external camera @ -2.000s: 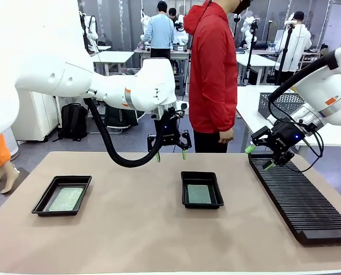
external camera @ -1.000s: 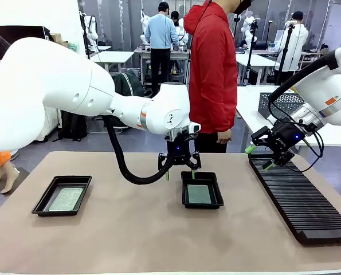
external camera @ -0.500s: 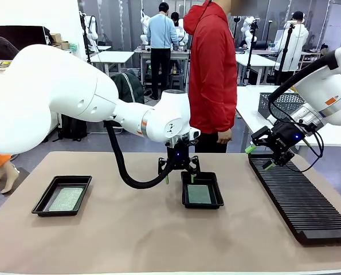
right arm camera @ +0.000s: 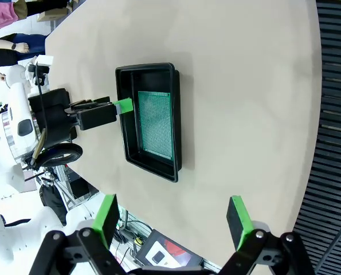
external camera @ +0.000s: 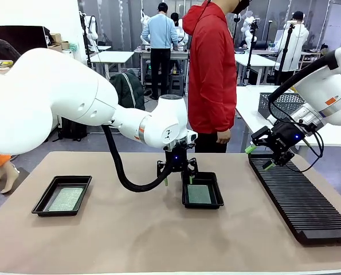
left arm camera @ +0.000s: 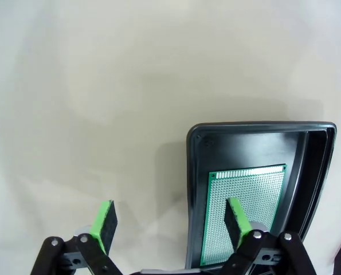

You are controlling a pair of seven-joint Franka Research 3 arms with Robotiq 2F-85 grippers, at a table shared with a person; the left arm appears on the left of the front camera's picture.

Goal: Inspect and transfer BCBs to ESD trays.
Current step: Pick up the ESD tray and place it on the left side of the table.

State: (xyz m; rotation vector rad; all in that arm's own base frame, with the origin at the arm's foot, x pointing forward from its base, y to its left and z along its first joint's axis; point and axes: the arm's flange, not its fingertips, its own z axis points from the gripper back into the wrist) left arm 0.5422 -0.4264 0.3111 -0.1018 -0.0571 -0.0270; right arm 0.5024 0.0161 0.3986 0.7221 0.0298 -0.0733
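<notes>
Left gripper (external camera: 177,175) lower than half a second ago and a touch nearer the table's left edge, now straddling the left rim of the middle ESD tray (external camera: 202,189). Jaws spread wide, holding nothing: in the left wrist view (left arm camera: 169,224) one green pad (left arm camera: 234,221) hangs over the BCB (left arm camera: 243,213) inside the tray (left arm camera: 305,172), the other pad over bare table (left arm camera: 101,103) outside the rim. Cannot tell whether either pad touches the tray. Two seconds ago the same gripper hovered well above the table; since then dropped almost straight down.

Middle tray unmoved, near the table's centre, towards the far edge, its BCB (external camera: 199,194) lying flat inside. Second ESD tray (external camera: 63,195) unmoved near the left edge, with another BCB (external camera: 66,198) flat in it.

Right gripper (external camera: 259,156) unchanged across the frames: poised above the far end of the black ribbed rack (external camera: 302,203) by the table's right edge, jaws wide, empty. From the right wrist view (right arm camera: 173,215), middle tray (right arm camera: 151,120) and board (right arm camera: 155,126) seen farther off across open table, rack (right arm camera: 334,103) alongside.

Person in red (external camera: 213,74) standing at the far edge, one hand (external camera: 225,136) hanging down.
</notes>
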